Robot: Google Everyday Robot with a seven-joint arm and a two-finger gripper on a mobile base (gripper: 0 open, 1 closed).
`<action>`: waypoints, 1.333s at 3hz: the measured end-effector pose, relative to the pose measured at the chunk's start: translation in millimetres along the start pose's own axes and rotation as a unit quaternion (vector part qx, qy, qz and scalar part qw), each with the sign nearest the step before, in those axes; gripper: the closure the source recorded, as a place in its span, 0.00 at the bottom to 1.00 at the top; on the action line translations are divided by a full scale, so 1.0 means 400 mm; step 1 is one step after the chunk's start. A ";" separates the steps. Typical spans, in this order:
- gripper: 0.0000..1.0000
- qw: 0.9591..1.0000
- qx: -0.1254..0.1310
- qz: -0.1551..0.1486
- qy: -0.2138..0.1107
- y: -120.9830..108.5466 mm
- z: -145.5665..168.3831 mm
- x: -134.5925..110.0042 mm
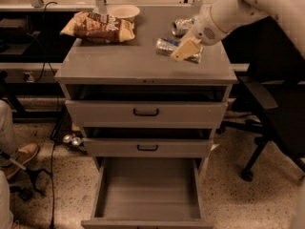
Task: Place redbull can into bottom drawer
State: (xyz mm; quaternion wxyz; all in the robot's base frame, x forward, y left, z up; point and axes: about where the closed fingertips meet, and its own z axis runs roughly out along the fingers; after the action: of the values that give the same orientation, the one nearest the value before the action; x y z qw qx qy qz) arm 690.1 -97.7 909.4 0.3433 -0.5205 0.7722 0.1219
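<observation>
The redbull can (165, 46), slim and silver-and-blue, lies sideways in my gripper (185, 51) low over the right part of the cabinet top (119, 61). It is held clear of the top. The gripper's pale fingers (183, 48) are shut on the can's right end. The bottom drawer (147, 190) is pulled out at the foot of the cabinet, its flat grey floor bare. It is well below and in front of the gripper.
A stubbier silver can (181, 26) lies behind the gripper. A chip bag (97, 27) and a white bowl (123, 11) sit at the back left. Two upper drawers (145, 112) with black handles are slightly open. An office chair (267, 123) stands to the right.
</observation>
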 end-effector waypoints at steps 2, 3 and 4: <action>1.00 0.997 -0.059 0.053 0.025 0.163 -0.065 0.075; 1.00 0.994 -0.079 0.060 0.040 0.209 -0.025 0.113; 1.00 0.986 -0.140 0.089 0.027 0.351 0.083 0.204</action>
State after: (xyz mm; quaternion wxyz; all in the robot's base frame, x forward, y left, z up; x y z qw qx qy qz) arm 560.7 -78.2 807.9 0.2338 -0.4960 0.7997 0.2444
